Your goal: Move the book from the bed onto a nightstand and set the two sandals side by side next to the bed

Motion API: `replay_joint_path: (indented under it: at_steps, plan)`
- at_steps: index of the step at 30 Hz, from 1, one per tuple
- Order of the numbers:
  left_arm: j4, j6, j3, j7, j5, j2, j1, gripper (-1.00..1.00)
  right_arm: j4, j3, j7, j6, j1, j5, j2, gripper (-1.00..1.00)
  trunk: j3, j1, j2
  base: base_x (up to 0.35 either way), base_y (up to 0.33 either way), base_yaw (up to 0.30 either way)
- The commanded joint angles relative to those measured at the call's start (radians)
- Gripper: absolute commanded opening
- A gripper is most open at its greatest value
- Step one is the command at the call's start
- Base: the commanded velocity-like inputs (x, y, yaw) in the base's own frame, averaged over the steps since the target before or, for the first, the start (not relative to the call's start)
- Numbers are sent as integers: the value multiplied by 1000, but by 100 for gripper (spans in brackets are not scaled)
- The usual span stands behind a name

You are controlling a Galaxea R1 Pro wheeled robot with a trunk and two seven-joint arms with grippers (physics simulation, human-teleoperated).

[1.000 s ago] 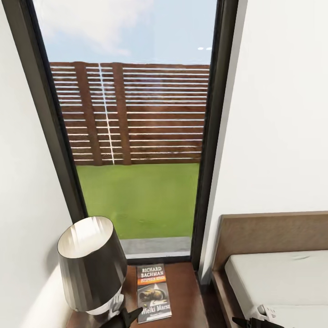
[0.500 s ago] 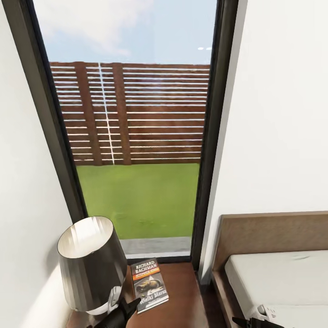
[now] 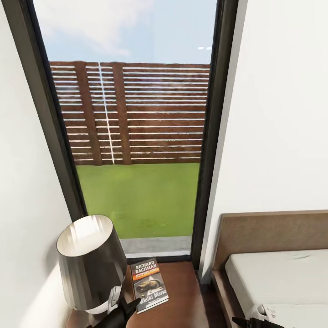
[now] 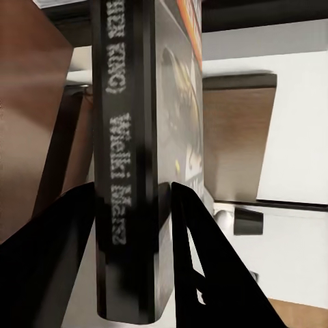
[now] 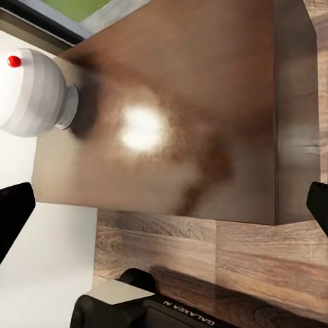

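The book (image 3: 149, 284), dark with white "Richard Bachman" lettering and an orange band, lies cover up and slightly turned over the nightstand (image 3: 182, 298). I cannot tell whether it touches the top. My left gripper (image 3: 126, 310) is shut on its near corner. In the left wrist view the book's spine (image 4: 128, 157) runs between the two black fingers (image 4: 51, 253), which press on both covers. The bed (image 3: 278, 273), with its brown headboard and grey mattress, is at the lower right. My right gripper (image 3: 255, 321) hangs by its edge, and its fingertips (image 5: 14, 212) stand wide apart. The sandals are out of view.
A lamp with a dark shade (image 3: 90, 262) fills the nightstand's left half, close to my left gripper. Its white striped base (image 5: 31, 92) appears on a brown top in the right wrist view, with plank floor (image 5: 205, 253) beside it. A tall black-framed window (image 3: 136, 136) rises behind.
My left gripper has carried the book a little farther back over the nightstand and turned it slightly. Over the last half second almost nothing moved. The right arm stayed still.
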State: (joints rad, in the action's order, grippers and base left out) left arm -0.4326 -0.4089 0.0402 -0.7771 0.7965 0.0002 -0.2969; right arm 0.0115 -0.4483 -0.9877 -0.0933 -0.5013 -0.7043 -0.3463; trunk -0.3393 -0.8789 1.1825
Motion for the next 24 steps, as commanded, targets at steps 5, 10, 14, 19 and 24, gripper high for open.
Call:
replay_joint_path:
  at_steps: [5, 10, 14, 19, 24]
  plan:
    - [0, -10, 3, -2, 6, 1, -1, -100, 13, 1, -16, -22, 0, -12, -6, 100, -17, -19, 36, 0, 0, 0]
    - [0, -10, 3, -2, 6, 1, -1, -100, 162, 14, -94, -227, -5, -10, -17, 100, -33, -38, 71, 0, 0, 0]
    - [1, -10, 3, -2, 6, 1, -1, -100, 439, 18, -104, -445, -6, -18, -139, 100, -45, -54, 99, 0, 0, 0]
    - [2, -9, 3, -1, 6, -1, -1, -100, 570, 61, -106, -581, -6, -113, -201, 100, -61, -73, 134, 0, 0, 0]
    - [2, -9, 3, -1, 6, -1, -1, -100, 608, 107, -106, -625, -6, -177, -213, 100, -76, -92, 169, 0, 0, 0]
